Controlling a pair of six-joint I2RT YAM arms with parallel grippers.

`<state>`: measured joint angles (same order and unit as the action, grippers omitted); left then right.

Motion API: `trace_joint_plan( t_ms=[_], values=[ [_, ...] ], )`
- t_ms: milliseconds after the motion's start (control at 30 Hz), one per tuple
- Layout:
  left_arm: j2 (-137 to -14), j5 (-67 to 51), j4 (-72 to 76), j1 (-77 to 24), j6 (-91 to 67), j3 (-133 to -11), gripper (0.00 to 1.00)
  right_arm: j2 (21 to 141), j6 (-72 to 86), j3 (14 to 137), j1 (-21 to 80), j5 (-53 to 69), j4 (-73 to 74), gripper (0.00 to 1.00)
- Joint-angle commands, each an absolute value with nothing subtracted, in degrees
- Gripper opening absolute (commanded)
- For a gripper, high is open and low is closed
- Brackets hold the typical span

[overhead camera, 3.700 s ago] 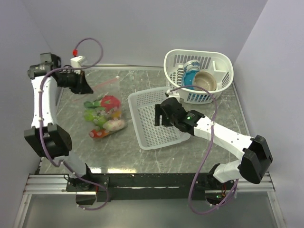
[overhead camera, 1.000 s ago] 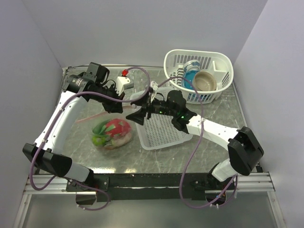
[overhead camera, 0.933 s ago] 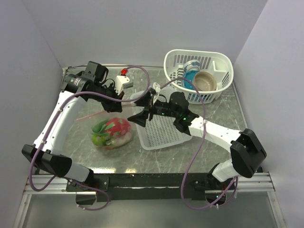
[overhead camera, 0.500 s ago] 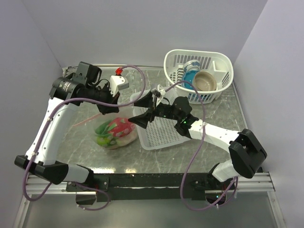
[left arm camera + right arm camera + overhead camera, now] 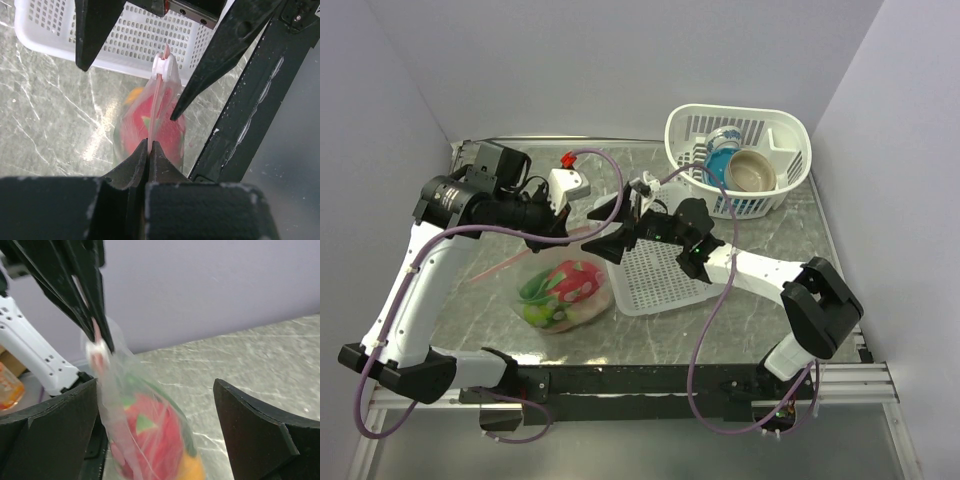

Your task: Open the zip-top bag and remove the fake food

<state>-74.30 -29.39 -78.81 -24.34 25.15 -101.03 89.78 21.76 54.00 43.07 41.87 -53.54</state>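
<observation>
The zip-top bag [image 5: 563,297] hangs by its pinkish zip strip [image 5: 156,100], its bottom on the table left of centre. It holds the fake food [image 5: 572,283]: a red-pink piece, green pieces and an orange-yellow one. My left gripper [image 5: 563,229] is shut on the zip strip [image 5: 496,267], as the left wrist view [image 5: 150,149] shows. A white slider [image 5: 162,63] sits at the strip's far end. My right gripper [image 5: 608,226] is open, its fingers [image 5: 46,437] on either side of the bag [image 5: 145,435], apart from it. The slider [image 5: 95,351] is out beyond the left fingertips.
A low white perforated tray [image 5: 665,275] lies right of the bag, under my right arm. A taller white basket [image 5: 790,150] at the back right holds a tan bowl [image 5: 752,170] and a blue cup [image 5: 724,141]. Walls close in on the left, back and right.
The bag lay flat at the left; my left gripper has since lifted it by the strip toward the centre. My right arm has swung left and its open jaws now straddle the bag's top.
</observation>
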Motion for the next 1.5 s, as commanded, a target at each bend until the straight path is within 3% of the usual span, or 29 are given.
trace_joint_plan(
  t_ms=[0,67,133,167,233,267,300,333,467,500,533,633,733,1000,1333,1467],
  values=[
    [-72.6,-29.44,-78.93,-24.87,23.73,-101.69,0.01,90.97,25.31,57.92,42.71,46.48,-59.32,0.97],
    [-72.51,-29.36,-79.01,-25.05,23.73,-101.34,0.01,90.97,26.54,57.66,42.71,47.28,-61.07,0.9],
    [-72.33,-29.27,-78.92,-25.14,23.56,-101.25,0.01,90.88,26.28,58.18,42.71,48.51,-60.56,0.77],
    [-72.33,-29.09,-78.93,-25.22,23.55,-101.42,0.01,90.97,26.02,58.53,42.71,48.78,-59.16,0.57],
    [-72.25,-29.09,-78.84,-25.31,23.47,-101.78,0.01,91.23,25.84,59.32,42.71,49.91,-57.93,0.35],
    [-72.16,-28.92,-78.92,-25.31,23.38,-101.86,0.01,91.4,26.01,59.59,42.71,50.18,-57.48,0.16],
    [-72.16,-28.74,-78.93,-25.31,23.47,-101.87,0.01,91.41,26.19,59.59,42.71,50.19,-57.22,0.03],
    [-72.16,-28.65,-78.93,-25.4,23.47,-101.78,0.01,91.41,26.19,59.59,42.63,49.84,-56.61,0.0],
    [-71.98,-28.3,-78.75,-25.31,23.64,-102.22,0.01,91.06,25.84,59.06,42.71,49.4,-55.02,0.0],
    [-72.33,-28.21,-78.66,-25.31,23.64,-102.39,0.06,90.97,25.84,58.71,42.54,49.31,-55.02,0.0],
    [-72.51,-28.21,-78.58,-25.31,23.64,-103.0,0.28,90.88,25.75,58.62,42.63,49.22,-55.02,0.0],
    [-74.09,-28.83,-76.91,-25.31,23.2,-103.97,0.6,90.62,25.49,58.8,42.63,49.13,-53.88,0.0],
    [-76.63,-29.79,-74.45,-25.31,21.98,-105.81,0.66,90.79,25.84,59.5,42.71,50.01,-53.18,0.0],
    [-81.38,-34.62,-69.79,-25.49,20.04,-108.37,0.63,90.09,24.79,59.94,42.63,50.62,-50.89,0.0],
    [-82.97,-37.97,-73.21,-26.01,21.88,-109.25,0.4,89.65,23.73,60.38,42.63,50.01,-49.04,0.0],
    [-83.32,-38.67,-76.28,-26.1,23.64,-109.16,0.37,89.74,23.82,60.82,42.54,50.1,-49.13,0.0]
  ],
)
